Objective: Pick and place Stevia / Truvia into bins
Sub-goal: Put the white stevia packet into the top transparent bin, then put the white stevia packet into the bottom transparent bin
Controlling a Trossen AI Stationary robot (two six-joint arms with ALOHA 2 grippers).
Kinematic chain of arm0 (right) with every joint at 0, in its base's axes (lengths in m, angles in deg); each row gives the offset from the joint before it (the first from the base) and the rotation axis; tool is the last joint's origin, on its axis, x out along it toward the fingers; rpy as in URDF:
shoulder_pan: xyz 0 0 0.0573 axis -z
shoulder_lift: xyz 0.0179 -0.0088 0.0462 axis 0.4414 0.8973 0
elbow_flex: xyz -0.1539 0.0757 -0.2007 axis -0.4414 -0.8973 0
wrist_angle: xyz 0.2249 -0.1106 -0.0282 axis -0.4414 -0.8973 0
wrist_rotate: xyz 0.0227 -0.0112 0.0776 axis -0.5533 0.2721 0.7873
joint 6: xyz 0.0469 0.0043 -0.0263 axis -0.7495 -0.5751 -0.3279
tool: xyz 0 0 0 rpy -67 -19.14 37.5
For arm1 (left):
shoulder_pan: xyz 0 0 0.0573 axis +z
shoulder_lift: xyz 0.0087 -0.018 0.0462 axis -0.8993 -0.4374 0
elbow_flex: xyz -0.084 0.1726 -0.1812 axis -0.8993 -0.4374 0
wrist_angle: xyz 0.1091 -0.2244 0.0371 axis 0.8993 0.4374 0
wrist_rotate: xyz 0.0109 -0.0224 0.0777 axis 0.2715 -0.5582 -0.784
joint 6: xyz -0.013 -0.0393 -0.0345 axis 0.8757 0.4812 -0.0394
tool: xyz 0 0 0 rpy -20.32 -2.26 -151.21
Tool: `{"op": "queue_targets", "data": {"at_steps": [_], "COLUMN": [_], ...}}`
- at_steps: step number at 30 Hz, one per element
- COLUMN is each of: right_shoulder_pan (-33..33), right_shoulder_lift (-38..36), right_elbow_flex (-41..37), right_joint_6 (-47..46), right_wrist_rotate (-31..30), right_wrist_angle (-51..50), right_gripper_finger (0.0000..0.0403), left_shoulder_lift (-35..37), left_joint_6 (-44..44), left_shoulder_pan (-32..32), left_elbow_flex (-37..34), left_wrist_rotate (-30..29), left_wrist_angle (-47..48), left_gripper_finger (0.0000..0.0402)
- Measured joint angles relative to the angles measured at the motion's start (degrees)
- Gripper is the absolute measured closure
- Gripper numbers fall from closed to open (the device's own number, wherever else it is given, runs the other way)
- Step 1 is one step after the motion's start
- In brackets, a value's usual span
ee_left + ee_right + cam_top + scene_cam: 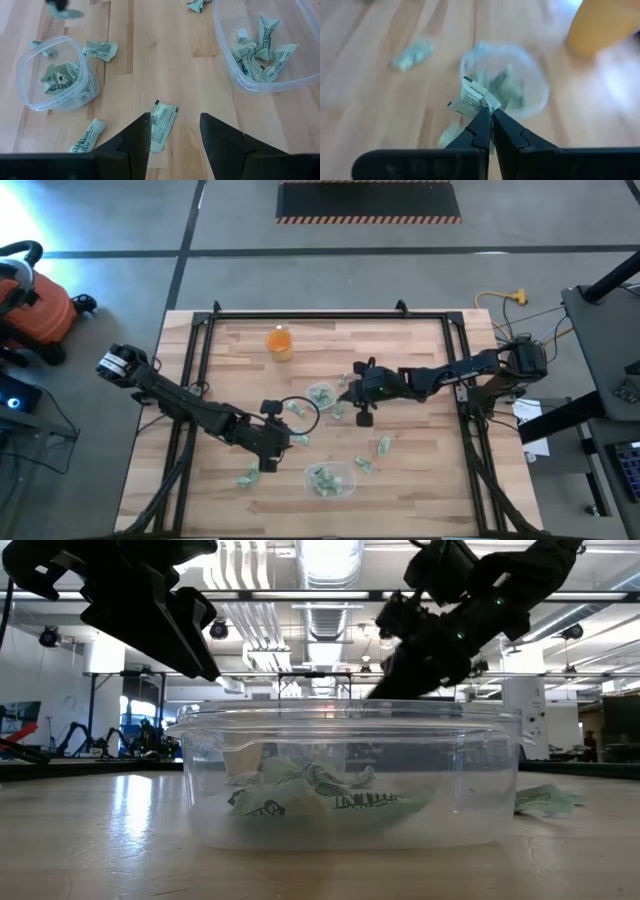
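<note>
Right gripper (490,114) pinching one sachet (476,97) by its edge — light, limp paper, probably slippery; round cup (506,86) at twelve o'clock.

The table (405,347) is light wood made of smooth strips, a little shiny. The tub (345,780) is clear, smooth plastic, and so is the round cup (52,75). Inside the tub lie crumpled paper sachets (300,795), matt, with green print. Beside the round cup a flat paper sachet (162,125) lies on the wood. The orange cup (279,342) looks like smooth plastic. The left gripper (175,137) has dark, matt fingers (135,145).
</note>
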Motion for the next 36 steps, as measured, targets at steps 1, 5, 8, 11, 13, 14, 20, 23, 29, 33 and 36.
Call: {"op": "queue_targets", "data": {"at_steps": [1,5,8,11,13,14,20,23,29,33,36], "right_shoulder_pan": [0.0,0.1,0.1,0.2,0.2,0.2,0.9,1.2,1.1,1.2,1.2], "right_shoulder_lift": [0.0,0.3,1.7,4.3,6.3,7.2,9.5,9.5,9.2,9.2,9.0], "right_elbow_flex": [0.0,0.1,1.2,3.1,4.6,5.3,7.8,8.0,8.0,8.1,8.3], "right_joint_6": [0.5,1.8,2.1,2.3,2.4,2.4,1.7,1.5,0.5,0.3,0.7], "right_wrist_rotate": [-0.4,-0.8,-0.8,-0.8,-0.8,-0.8,-0.9,-0.9,-0.9,-1.0,-1.0], "right_wrist_angle": [1.7,7.6,8.6,8.6,8.2,8.0,6.7,6.6,6.4,6.4,6.4], "right_gripper_finger": [0.0394,0.0394,0.0394,0.0394,0.0394,0.0394,0.0394,0.0385,0.0327,0.0285,0.0265], "left_shoulder_lift": [0.0,0.0,0.0,0.0,0.0,0.0,0.0,0.0,0.0,0.0,0.0], "left_joint_6": [0.3,0.6,0.6,0.6,0.6,0.6,0.8,0.9,0.9,0.9,1.0], "left_shoulder_pan": [0.0,0.0,0.0,0.0,0.0,0.0,0.0,0.0,0.0,0.0,0.0], "left_elbow_flex": [0.0,0.0,0.0,0.0,0.0,0.0,0.0,0.0,0.0,0.0,-0.1], "left_wrist_rotate": [0.0,0.0,0.0,0.0,0.0,0.0,0.0,0.0,0.0,0.0,0.0], "left_wrist_angle": [0.0,0.0,0.0,0.1,0.1,0.1,0.7,1.1,1.0,1.0,1.0], "left_gripper_finger": [0.0249,0.0249,0.0249,0.0249,0.0249,0.0249,0.0249,0.0249,0.0249,0.0249,0.0249]}}
